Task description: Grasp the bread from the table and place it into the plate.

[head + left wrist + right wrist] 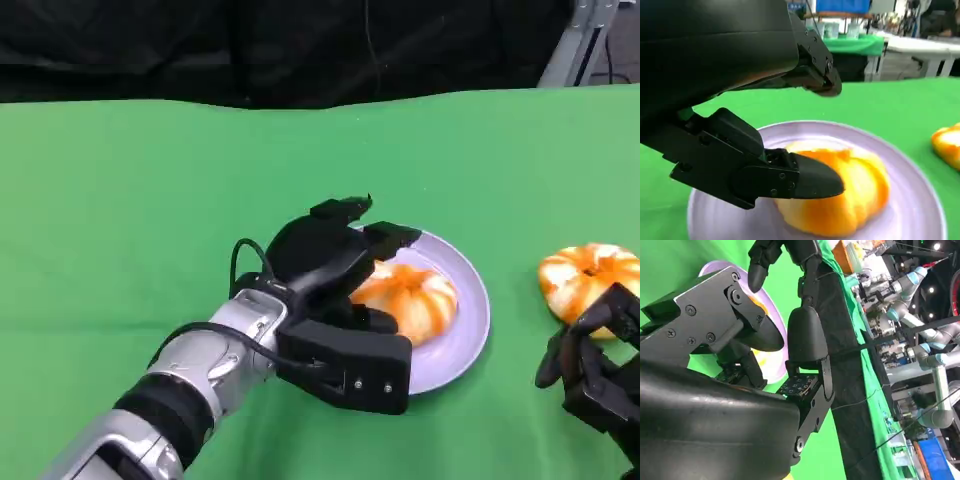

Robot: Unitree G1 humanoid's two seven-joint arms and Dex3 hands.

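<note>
My left hand (345, 300) is opening around the bread (412, 299) on the plate (470, 330) at frame centre; lifting before the fingers are clear could drag it off.

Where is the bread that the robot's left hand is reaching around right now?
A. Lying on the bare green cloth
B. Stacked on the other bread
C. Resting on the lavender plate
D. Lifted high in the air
C. The bread sits on the lavender plate, with the left hand around it; another bread lies apart on the green cloth by the right hand.
</note>
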